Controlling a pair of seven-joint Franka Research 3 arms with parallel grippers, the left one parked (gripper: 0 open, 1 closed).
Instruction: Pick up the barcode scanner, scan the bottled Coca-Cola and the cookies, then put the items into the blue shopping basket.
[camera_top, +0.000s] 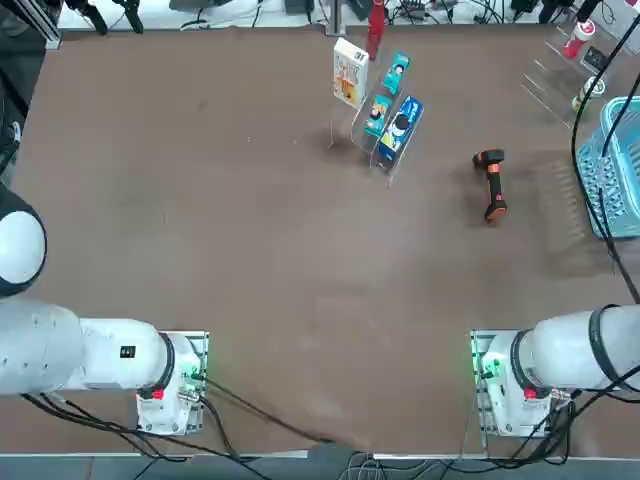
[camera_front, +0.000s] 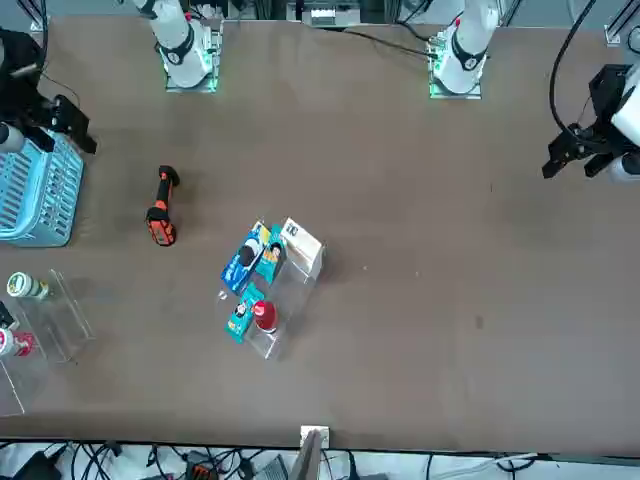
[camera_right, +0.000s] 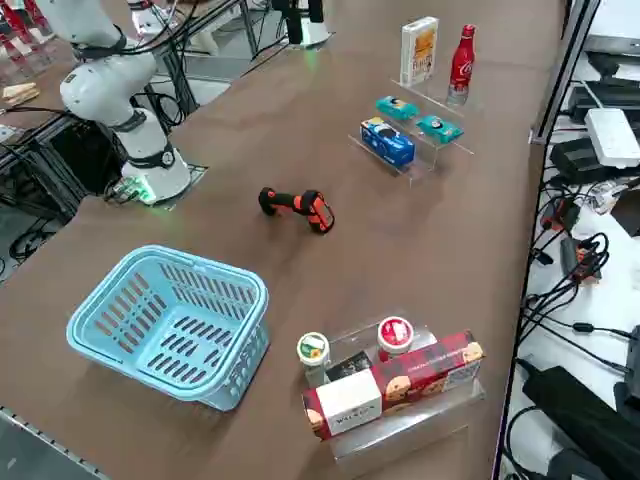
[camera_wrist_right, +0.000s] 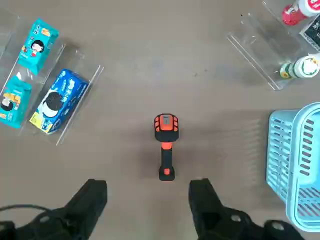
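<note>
Right gripper (camera_wrist_right: 147, 200) up high, fingers wide apart, holding nothing.
Wrist view: barcode scanner (camera_wrist_right: 165, 145) flat on table, below gap btw fingers, blue shopping basket (camera_wrist_right: 297, 165) off to one side. Top view: cookies (camera_top: 349, 72) & bottled Coca-Cola (camera_top: 376, 28) upright on clear rack. Side view: basket near cam, scanner behind it.

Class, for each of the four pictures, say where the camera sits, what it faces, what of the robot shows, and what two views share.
Top: overhead, looking down; both arm bases at the bottom edge.
Front: across the table, facing the robot; bases along the far edge.
Right side: raised at the robot's right, looking diagonally; blue shopping basket nearest, right base behind.
Right wrist: above the barcode scanner, open right hand in view.
Shared: top and wrist both show scanner beside basket.
</note>
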